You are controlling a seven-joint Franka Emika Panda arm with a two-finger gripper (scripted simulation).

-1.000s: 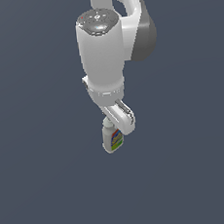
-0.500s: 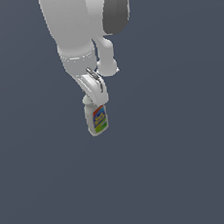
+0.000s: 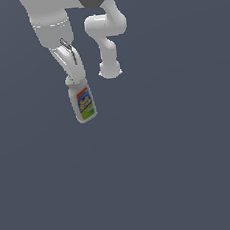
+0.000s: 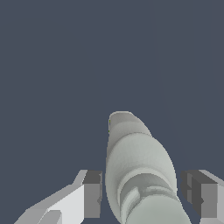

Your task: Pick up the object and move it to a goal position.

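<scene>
The small white bottle (image 3: 83, 104) with a red, blue, yellow and green label hangs tilted below my gripper (image 3: 72, 80), held at its cap end above the dark floor. In the wrist view the bottle (image 4: 138, 162) runs away from the camera between my two fingers, label hidden. The gripper (image 4: 143, 193) is shut on the bottle, with one finger (image 4: 92, 194) on one side and the other finger (image 4: 195, 192) on the opposite side, both close against its neck.
The arm's white base and lower links (image 3: 108, 47) stand behind the gripper, to the exterior view's right of it. The floor (image 3: 183, 170) is plain dark grey-blue all around.
The gripper has carried the bottle up and toward the exterior view's left; arm and bottle look larger. The arm's base link has come into sight behind.
</scene>
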